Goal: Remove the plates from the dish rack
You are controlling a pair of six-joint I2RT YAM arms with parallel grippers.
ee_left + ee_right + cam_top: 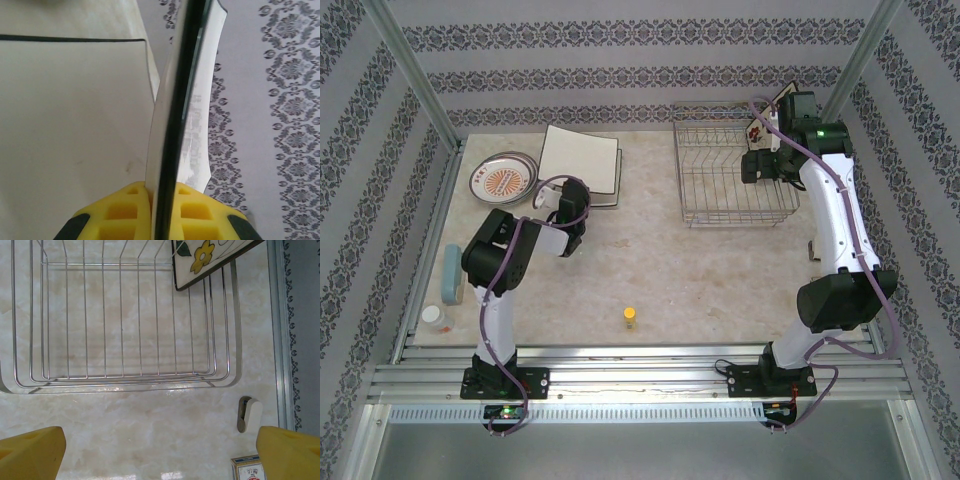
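While left end effector (162,205) clamps cream dark-rimmed square plate (195,130) | right end effector (160,455) gapes, nearer | flowered square plate (210,260): silver wire rack's (122,385) far-right corner, ahead-right of it.

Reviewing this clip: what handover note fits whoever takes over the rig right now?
Left gripper: shut on the rim of a square plate, held nearly flat above another square plate lying flat.
Right gripper: open, empty, by the dish rack.
Done: round patterned plate on the table.
Left: set down the held plate; unload the flowered square plate from the rack.
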